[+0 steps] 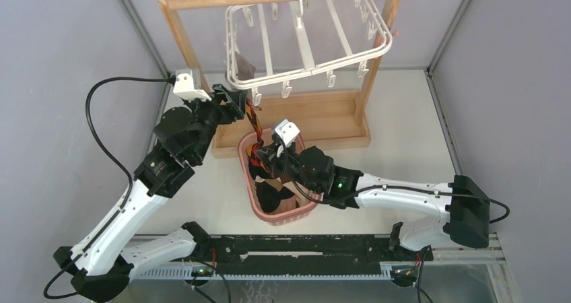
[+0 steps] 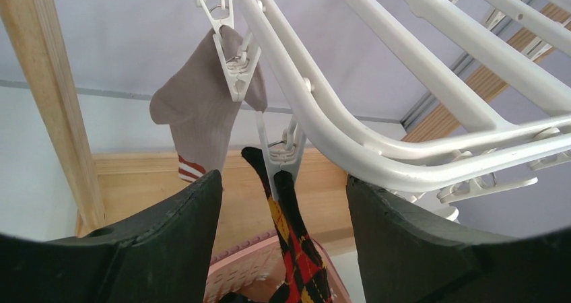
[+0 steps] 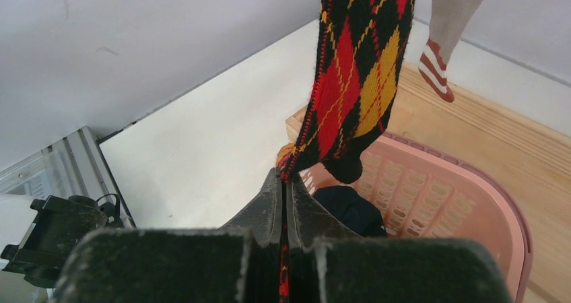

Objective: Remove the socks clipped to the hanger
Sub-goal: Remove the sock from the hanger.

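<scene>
2 socks (image 1: 244, 66) hang clipped at the left corner of the hanger (image 1: 306, 47).
Left gripper (image 2: 283, 202) gapes around the clip (image 2: 283, 158) of the argyle sock (image 2: 296, 256), grey sock (image 2: 198, 114) beside it; right gripper (image 3: 286, 182) is clamped on the argyle sock's lower end, over the pink basket (image 3: 471, 202).

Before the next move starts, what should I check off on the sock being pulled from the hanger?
1. Right tool shut on the argyle sock at its lower edge: ok.
2. Left tool open, one finger on either side of the clip: ok.
3. Clip released from the sock: not ok, it pinches the top.
4. Pink basket under the sock: ok.
5. Grey sock clear of the left tool: cannot tell.
</scene>
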Controlling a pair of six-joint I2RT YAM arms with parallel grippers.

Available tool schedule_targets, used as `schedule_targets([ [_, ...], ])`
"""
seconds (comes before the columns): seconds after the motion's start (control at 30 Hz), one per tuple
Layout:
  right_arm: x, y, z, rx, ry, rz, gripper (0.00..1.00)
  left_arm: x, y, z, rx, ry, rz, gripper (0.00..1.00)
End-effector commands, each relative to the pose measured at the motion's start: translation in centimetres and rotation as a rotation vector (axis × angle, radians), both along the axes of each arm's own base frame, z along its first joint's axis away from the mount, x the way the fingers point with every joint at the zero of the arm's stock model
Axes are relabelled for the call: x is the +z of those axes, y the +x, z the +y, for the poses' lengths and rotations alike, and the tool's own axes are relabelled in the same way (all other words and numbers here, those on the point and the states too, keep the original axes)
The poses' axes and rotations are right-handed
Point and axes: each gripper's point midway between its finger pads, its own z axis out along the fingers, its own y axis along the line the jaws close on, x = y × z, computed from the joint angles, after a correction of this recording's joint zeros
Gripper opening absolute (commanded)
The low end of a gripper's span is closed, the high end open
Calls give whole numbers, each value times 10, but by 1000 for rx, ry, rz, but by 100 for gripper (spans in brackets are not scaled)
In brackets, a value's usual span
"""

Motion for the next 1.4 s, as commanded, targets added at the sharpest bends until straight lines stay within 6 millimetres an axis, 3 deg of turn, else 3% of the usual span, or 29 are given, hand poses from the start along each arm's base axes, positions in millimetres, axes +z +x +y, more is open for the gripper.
schedule_targets([
  [0.0, 25, -1, 6, 3, 53, -21, 0, 14, 4, 5, 29, -21, -71, 71],
  [0.3, 22, -1, 7, 6, 48, -18, 0, 14, 7, 3, 30, -27, -82, 66],
  [0.67, 19, -2, 7, 9, 38, -11, 0, 11, 11, 1, 30, -33, -80, 53],
  [0.83, 19, -2, 7, 13, 37, -8, 0, 11, 11, 0, 21, -30, -77, 35],
  [0.97, 19, -3, 7, 13, 36, -6, 0, 12, 11, 0, 20, -28, -75, 27],
  [1.3, 18, -3, 8, 19, 33, -5, 0, 11, 12, 3, 27, -19, -69, 24],
  [1.37, 18, -4, 8, 21, 34, -6, 0, 12, 11, 3, 26, -18, -69, 32],
])
